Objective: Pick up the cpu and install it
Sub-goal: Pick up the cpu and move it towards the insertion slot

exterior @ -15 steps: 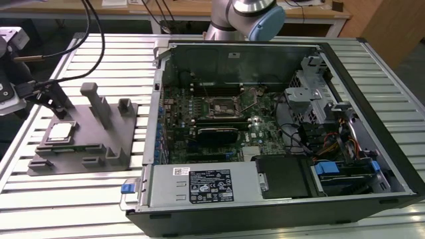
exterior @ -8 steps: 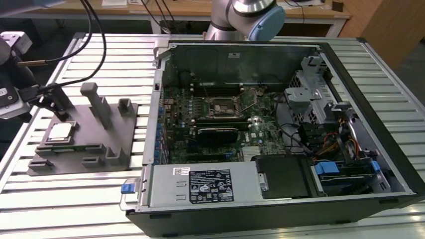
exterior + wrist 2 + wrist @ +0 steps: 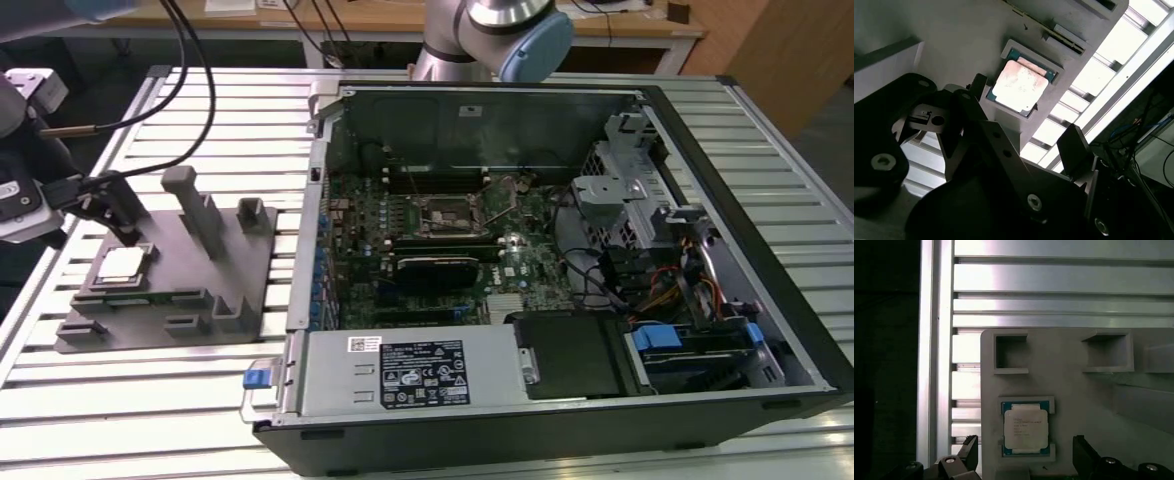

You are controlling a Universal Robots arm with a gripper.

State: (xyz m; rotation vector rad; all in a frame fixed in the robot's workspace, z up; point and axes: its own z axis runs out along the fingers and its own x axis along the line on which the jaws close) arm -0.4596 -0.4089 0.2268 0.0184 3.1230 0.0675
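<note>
- Pincer (image 3: 1025, 449) open and empty, over the cpu (image 3: 1025, 427), one finger at each side.
- Cpu lies in a grey holder (image 3: 1069, 390) on the desk (image 3: 1054, 285).

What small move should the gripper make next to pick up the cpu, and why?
Probably lower straight down. The gripper hangs open over the cpu, which lies flat in its recess on the grey holder. In the first wrist view its fingers stand either side of the chip, seemingly above it, so closing now would likely miss.
</note>
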